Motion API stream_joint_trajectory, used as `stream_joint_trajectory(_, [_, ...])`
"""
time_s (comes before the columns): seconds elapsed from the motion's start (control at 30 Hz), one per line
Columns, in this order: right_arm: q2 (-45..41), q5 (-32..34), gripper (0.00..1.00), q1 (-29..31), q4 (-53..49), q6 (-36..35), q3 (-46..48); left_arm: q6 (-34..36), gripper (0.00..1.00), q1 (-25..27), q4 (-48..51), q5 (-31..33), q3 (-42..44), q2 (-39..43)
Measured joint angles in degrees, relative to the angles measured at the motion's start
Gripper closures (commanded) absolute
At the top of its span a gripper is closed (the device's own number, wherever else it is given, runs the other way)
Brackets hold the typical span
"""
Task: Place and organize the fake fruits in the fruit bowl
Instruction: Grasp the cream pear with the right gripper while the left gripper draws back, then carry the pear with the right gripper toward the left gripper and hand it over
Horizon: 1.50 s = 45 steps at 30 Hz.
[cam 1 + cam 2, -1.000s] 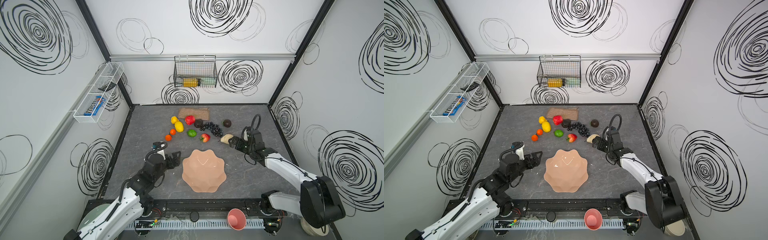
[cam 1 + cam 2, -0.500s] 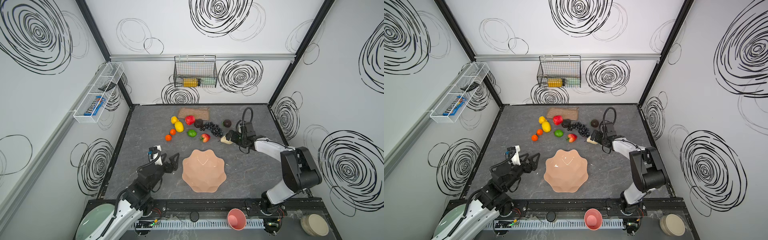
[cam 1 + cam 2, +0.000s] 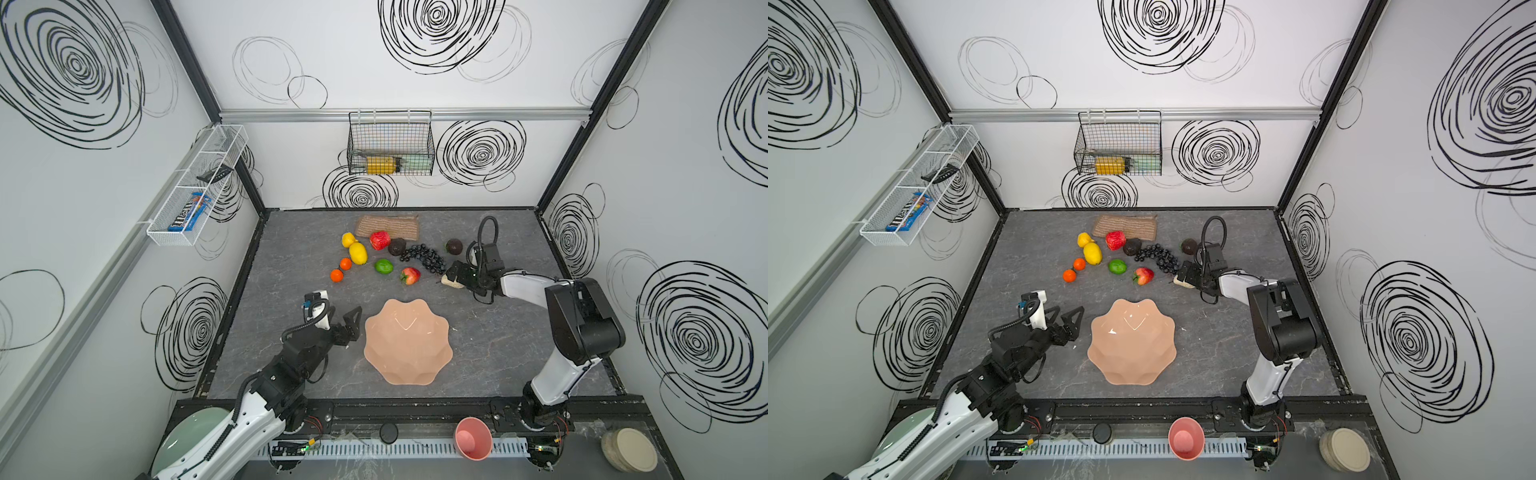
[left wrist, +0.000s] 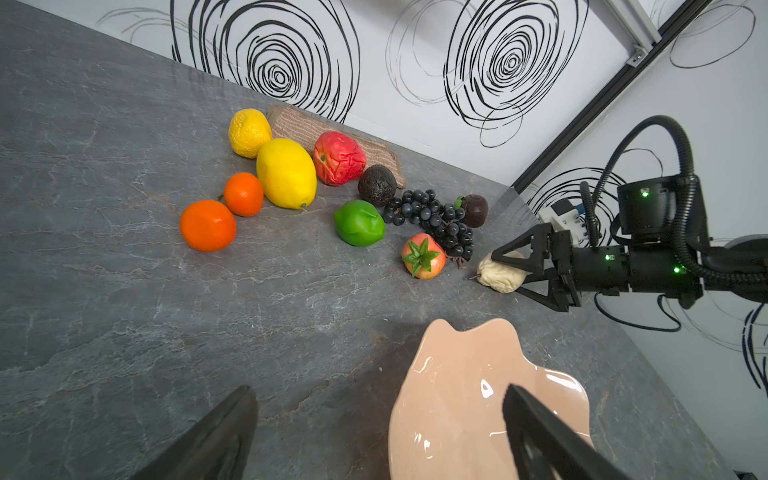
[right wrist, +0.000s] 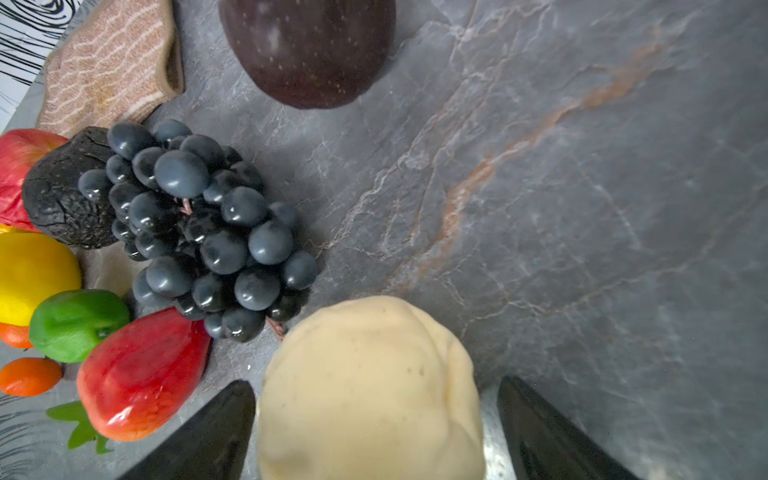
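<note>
Bearing fruit bowl (image 3: 408, 347), grey marbled tabletop (image 3: 503, 349), swirl-marked walls (image 3: 353, 58)

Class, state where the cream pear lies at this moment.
In both top views the cream pear lies right of centre, just right of the strawberry and below the grape bunch, between the open fingers of the right hand.

Pear (image 3: 451, 281) right of grapes (image 3: 424, 257), behind bowl (image 3: 407, 345)
</note>
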<state>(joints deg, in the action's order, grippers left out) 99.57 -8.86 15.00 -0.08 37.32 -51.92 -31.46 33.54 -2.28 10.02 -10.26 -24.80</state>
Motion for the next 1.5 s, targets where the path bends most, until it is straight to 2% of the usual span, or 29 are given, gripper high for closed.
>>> stream_joint_trajectory(0.23, [-0.02,-1.64,0.21,-0.28,1.07,-0.17,0.55,0.48,0.04,0.17,-2.64,0.52,0.79,-3.04])
stream_joint_trajectory(0.53, [-4.15,-3.48,0.23,-0.66,-0.42,-0.42,1.62,-1.25,0.04,-0.35,-3.52,-0.07,0.79,-5.62])
stream_joint_trajectory(0.7, [-10.21,-6.75,0.23,-0.79,-3.87,-0.55,1.62,-7.19,0.04,-1.86,-2.56,-4.96,-4.79,-11.78])
stream_joint_trajectory(0.83, [-16.98,-11.37,0.23,-0.76,-5.60,0.46,2.34,-8.76,0.04,0.22,-4.96,-11.13,-11.65,-20.24])
stream_joint_trajectory(0.97, [-23.71,-16.02,0.24,0.17,-6.38,2.60,4.48,-4.90,0.04,5.40,-6.71,-16.22,-18.45,-27.54])
stream_joint_trajectory(1.17, [-28.70,-21.62,0.25,2.95,-9.57,4.48,4.96,6.14,0.03,11.76,-10.32,-19.56,-20.83,-29.42])
stream_joint_trajectory(1.33, [-31.08,-25.18,0.25,5.64,-10.34,6.32,4.94,11.54,0.03,13.57,-13.81,-18.88,-21.16,-30.75])
stream_joint_trajectory(1.5, [-31.43,-26.75,0.26,10.78,-10.91,7.91,4.90,13.97,0.03,15.21,-17.27,-16.57,-21.51,-34.23])
